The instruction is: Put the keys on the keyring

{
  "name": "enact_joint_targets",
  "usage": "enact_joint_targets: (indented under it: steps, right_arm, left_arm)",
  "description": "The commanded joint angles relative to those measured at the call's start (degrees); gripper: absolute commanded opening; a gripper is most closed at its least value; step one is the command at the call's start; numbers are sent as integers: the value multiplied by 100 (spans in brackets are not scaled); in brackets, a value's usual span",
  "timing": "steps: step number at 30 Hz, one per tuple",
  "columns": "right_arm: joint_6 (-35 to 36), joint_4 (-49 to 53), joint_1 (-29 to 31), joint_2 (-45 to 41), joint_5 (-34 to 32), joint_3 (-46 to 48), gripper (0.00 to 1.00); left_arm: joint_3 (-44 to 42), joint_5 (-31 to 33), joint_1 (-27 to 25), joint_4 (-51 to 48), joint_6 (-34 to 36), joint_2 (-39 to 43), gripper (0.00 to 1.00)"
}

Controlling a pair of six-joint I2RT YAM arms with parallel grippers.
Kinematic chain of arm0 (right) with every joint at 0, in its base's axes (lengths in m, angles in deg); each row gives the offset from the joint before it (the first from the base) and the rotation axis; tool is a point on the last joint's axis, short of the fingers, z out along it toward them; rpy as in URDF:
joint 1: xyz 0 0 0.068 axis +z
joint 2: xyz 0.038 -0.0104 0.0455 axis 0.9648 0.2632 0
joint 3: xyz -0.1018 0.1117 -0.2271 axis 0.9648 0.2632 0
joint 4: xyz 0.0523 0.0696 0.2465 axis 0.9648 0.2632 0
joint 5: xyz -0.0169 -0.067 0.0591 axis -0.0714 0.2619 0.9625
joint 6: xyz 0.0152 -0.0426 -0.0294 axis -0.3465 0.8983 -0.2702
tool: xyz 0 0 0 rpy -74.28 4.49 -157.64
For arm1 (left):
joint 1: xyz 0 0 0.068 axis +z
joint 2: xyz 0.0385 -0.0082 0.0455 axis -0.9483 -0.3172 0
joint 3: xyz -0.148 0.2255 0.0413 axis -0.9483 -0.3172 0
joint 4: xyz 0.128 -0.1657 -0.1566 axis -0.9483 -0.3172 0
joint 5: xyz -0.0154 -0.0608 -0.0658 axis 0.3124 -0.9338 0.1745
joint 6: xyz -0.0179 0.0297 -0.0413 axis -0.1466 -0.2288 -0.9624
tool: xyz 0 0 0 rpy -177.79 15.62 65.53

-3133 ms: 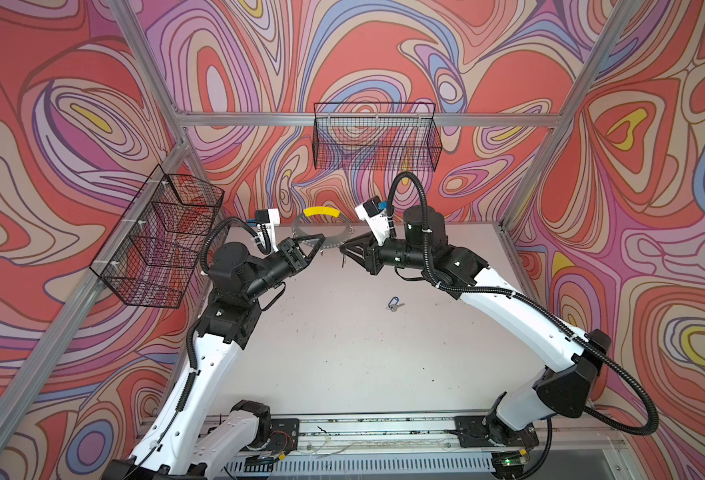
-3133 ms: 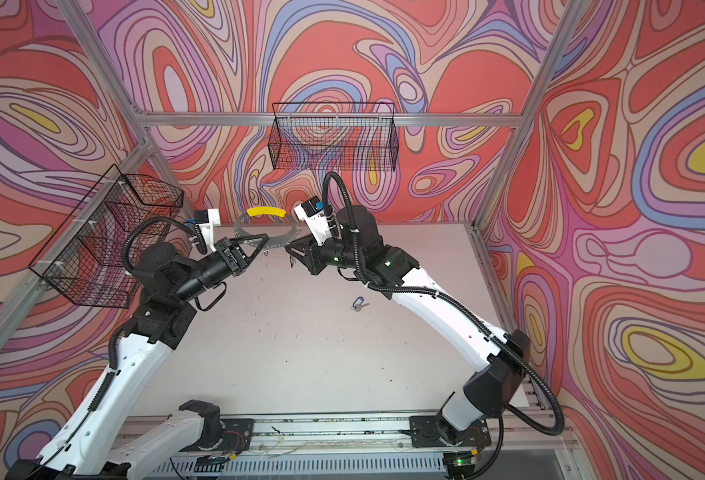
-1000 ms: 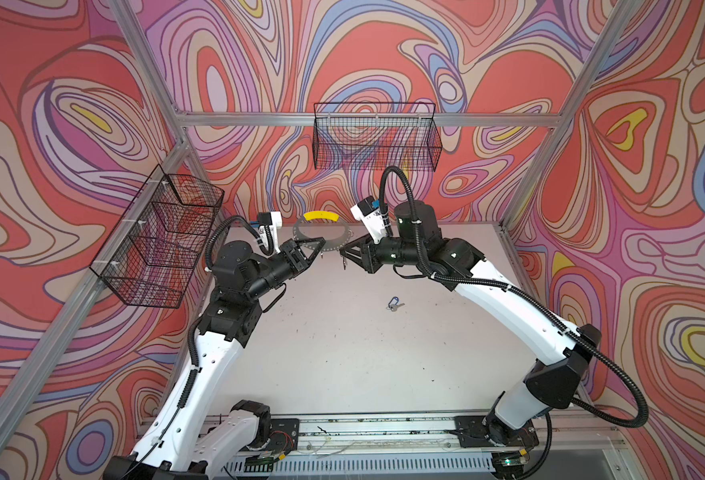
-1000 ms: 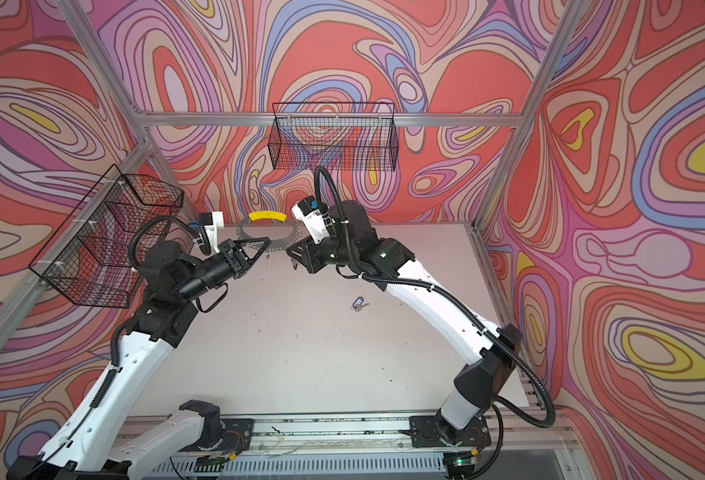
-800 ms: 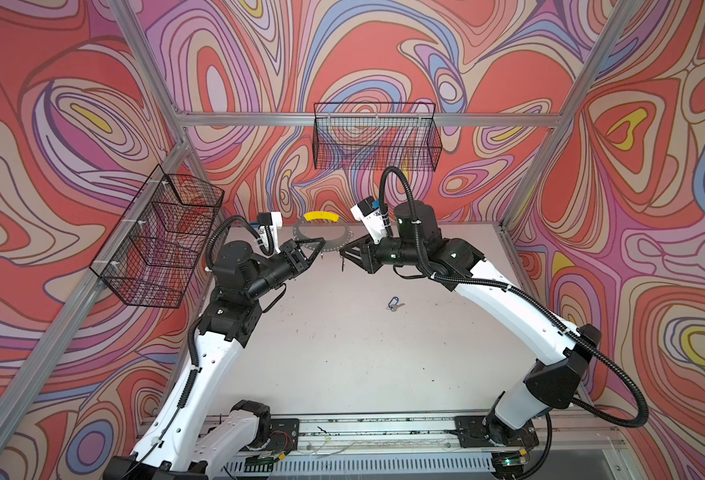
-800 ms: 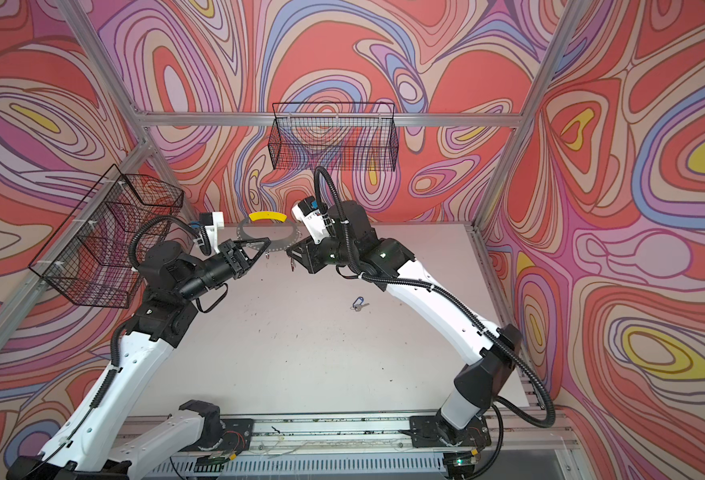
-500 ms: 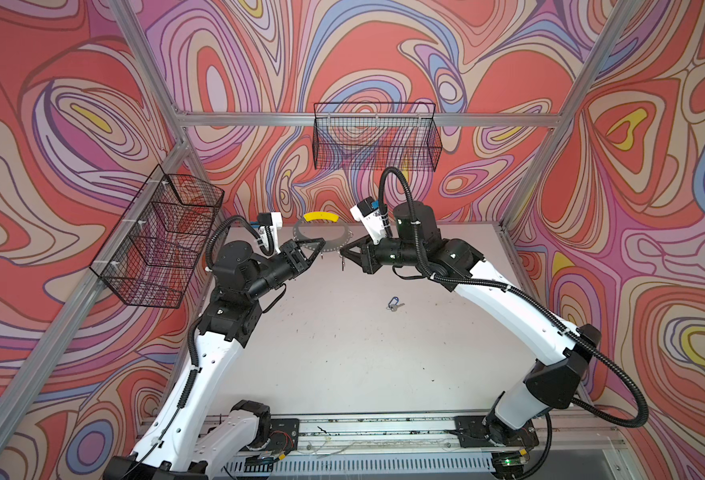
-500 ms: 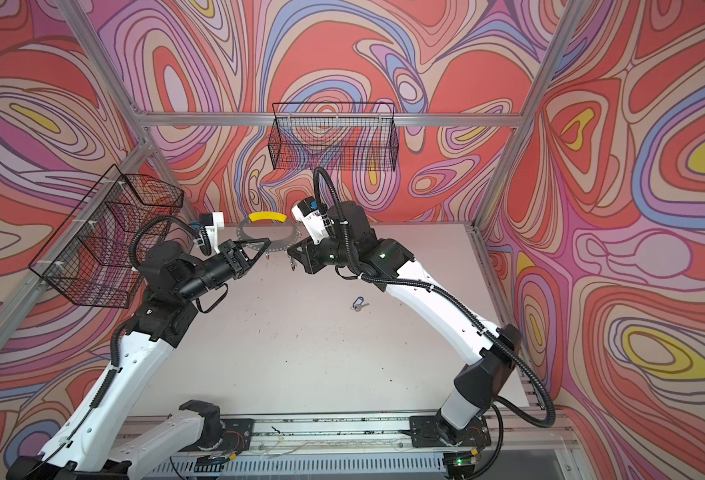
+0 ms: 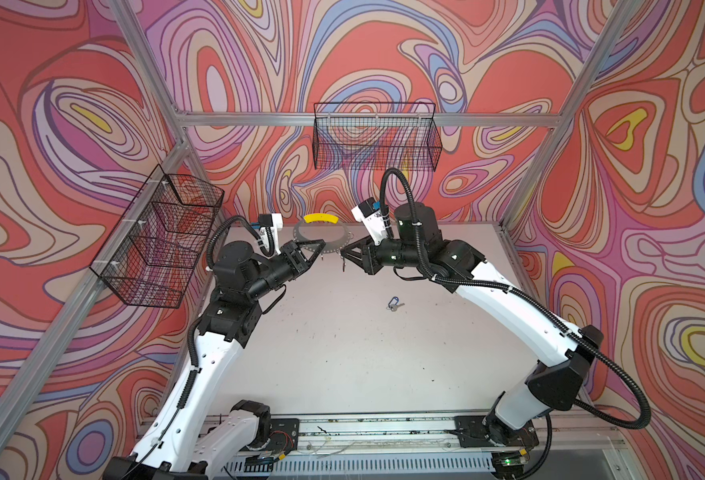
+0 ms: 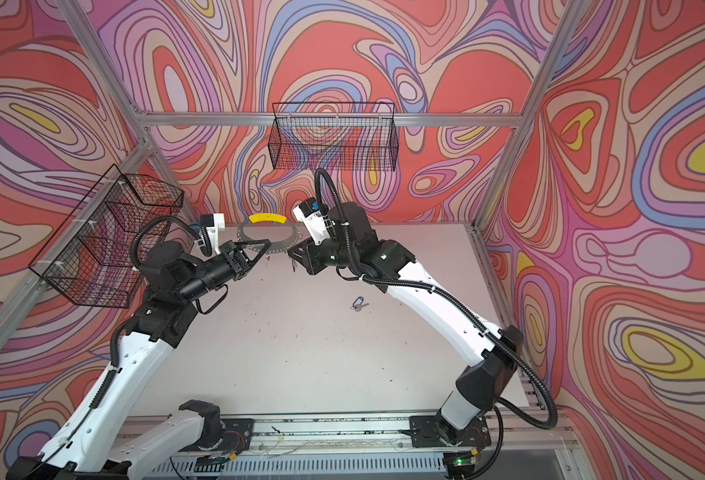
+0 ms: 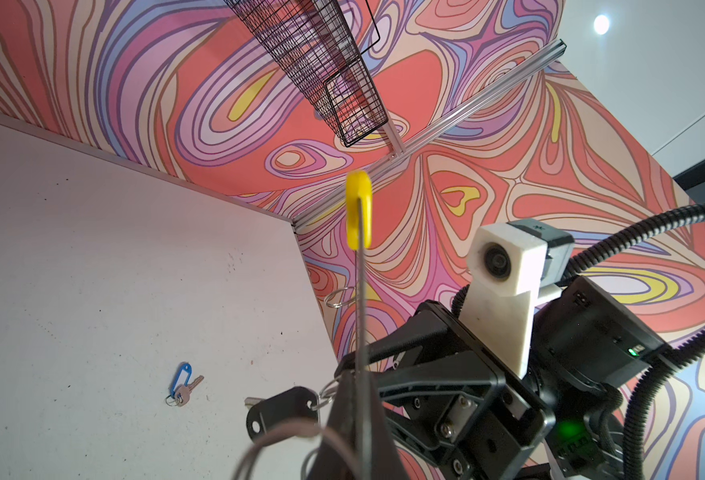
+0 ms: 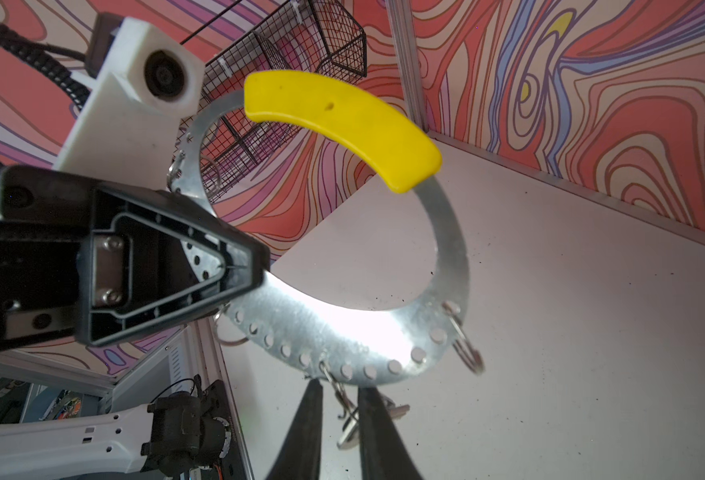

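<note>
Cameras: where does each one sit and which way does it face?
Both top views: high up front, looking down on the table; both arms show, left gripper and right gripper at the keyring.
Left wrist: on the left arm, looks along its own shut fingers, past the edge-on keyring, at the right gripper.
Right wrist: on the right arm, faces the keyring's flat side and the left gripper clamped on it; own fingertips show.
Shared: top views and left wrist all show the blue-tagged key on the table.

White-shelled arms (image 9: 213, 365), black joints (image 9: 554, 382)
Ribbed black hoses (image 11: 683, 212), white camera blocks (image 11: 504, 257); silver screws (image 12: 111, 243) studded the black triangular left gripper (image 12: 251, 266).
</note>
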Motion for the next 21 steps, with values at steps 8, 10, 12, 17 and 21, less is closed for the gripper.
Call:
enact_joint_targets:
  steps: [8,10,12,17,21]
  right_arm:
    - [64,-324,24,-115,-30,-50,5]
    - [52,-338,24,-102,-21,-50,0]
    - [22,-337,24,-101,-26,-58,0]
    - [-216,-110,24,-66,-120,-105,0]
    - [-587,172,20,87,-47,-235,0]
  left_arm:
    - [68,-181,-36,-171,33,54,0]
    - [83,-179,-36,-170,33,46,0]
    - [90,-173,-36,-193,33,39,0]
    - [58,-50,-36,-302,85,-15,0]
    - [-37,-3,-35,-300,122,-74,6]
